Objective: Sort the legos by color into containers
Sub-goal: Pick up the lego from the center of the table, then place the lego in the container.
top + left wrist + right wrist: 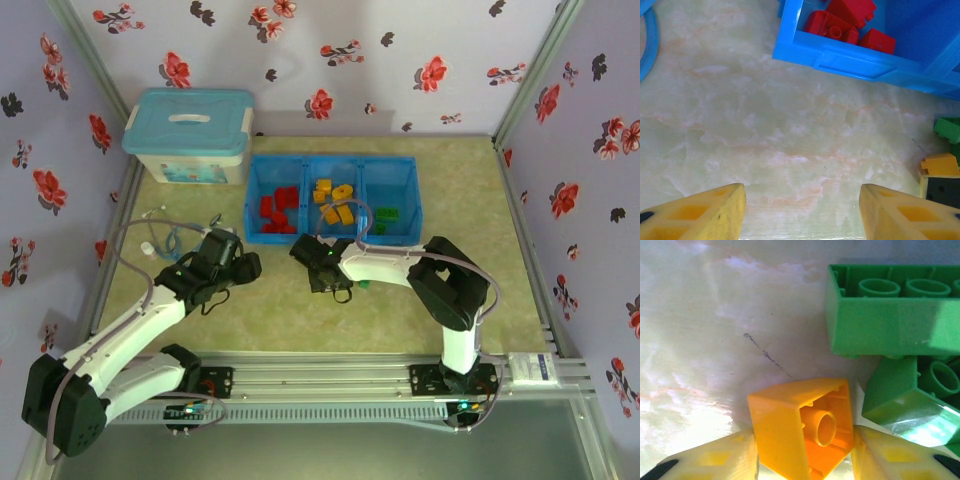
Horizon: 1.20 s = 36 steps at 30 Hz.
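**Tray sorted, one brick gripped**

The blue tray (330, 158) holds red legos (278, 212) in its left compartment, orange-yellow ones (334, 200) in the middle and green ones (386, 216) on the right. Just before it, the right gripper (805, 452) clamps an orange-yellow brick (802, 432) beside green bricks (890, 310) cut off at the frame edge. The left gripper (802, 210) gapes over bare worktop (765, 125).

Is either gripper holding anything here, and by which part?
The right gripper pinches an orange brick by its opposite side walls; the left gripper holds nothing.

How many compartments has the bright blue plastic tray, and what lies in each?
3, side by side in the tray. The left compartment holds red plastic bricks, the middle compartment orange-yellow bricks, the right compartment green bricks.
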Available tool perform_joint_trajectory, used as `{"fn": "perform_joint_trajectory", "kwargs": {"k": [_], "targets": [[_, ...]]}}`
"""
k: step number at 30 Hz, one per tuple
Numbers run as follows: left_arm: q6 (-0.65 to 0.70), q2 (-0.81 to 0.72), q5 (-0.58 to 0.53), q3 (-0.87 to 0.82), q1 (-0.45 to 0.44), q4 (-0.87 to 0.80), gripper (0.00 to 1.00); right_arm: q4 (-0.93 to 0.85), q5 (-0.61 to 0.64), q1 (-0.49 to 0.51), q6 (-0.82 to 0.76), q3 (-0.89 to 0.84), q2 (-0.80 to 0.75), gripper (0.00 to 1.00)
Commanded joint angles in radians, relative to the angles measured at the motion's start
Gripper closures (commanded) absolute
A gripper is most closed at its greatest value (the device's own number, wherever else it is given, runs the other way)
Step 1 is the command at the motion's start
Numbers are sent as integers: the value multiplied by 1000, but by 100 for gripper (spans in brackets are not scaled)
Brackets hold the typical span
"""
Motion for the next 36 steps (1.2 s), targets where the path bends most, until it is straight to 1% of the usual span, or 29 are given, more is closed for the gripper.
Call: {"fn": "perform_joint_trajectory", "kwargs": {"k": [1,5,10,13,19,21,27,32,36], "targets": [[-18,-19,-8,-17,-6,6,39,8,-14,8,5,24,25,58],[-17,-31,-12,-20,-7,1,39,-5,-12,11,3,40,11,62],[-18,-51,-19,-29,-6,-6,39,-41,6,28,-5,66,-36,64],[-21,-67,-20,-39,-7,-8,40,-70,27,33,-19,85,-81,64],[-26,-117,-12,-72,-22,-2,40,-160,110,22,-75,158,-157,64],[-36,-143,-9,-86,-32,0,40,-181,111,-1,-101,184,-164,64],[-78,-197,-9,-129,-76,-12,40,-198,51,-111,-166,245,-150,64],[-109,-203,-22,-154,-130,-8,40,-204,-1,-188,-208,321,-86,64],[-121,-204,-37,-161,-157,-5,40,-223,-28,-227,-232,410,-11,64]]}}
